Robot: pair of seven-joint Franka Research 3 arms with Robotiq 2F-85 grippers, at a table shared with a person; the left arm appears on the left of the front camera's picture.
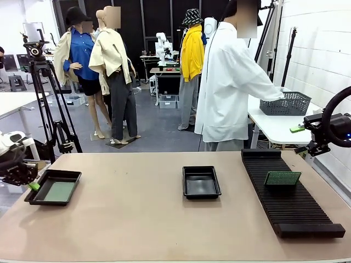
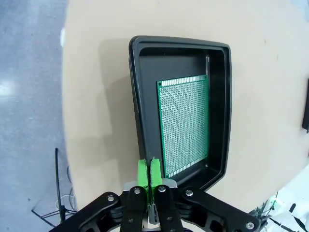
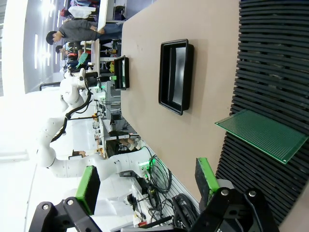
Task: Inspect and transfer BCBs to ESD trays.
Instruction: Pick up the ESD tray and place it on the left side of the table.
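A green BCB (image 1: 59, 191) lies flat in the left ESD tray (image 1: 34, 196). My left gripper (image 1: 33, 185) grips that tray's left rim. From the left wrist view the BCB (image 2: 184, 125) fills most of the tray (image 2: 178, 42) floor, with the gripper (image 2: 148, 171) pads pinching the near rim. The middle ESD tray (image 1: 187, 193) holds nothing. Another BCB (image 1: 282, 178) leans in the black slotted rack (image 1: 296, 213). My right gripper (image 1: 300, 139) hangs open above the rack's far end. The right wrist view shows that gripper (image 3: 147, 181) open, the BCB (image 3: 263, 135) and the middle tray (image 3: 189, 77).
A person in a white coat (image 1: 227, 82) stands at the far edge, turned toward a side table with a grey basket (image 1: 285, 103). A camera tripod (image 1: 46, 93) stands off the table's left corner. Bare tabletop (image 1: 137, 219) lies between the trays and along the front.
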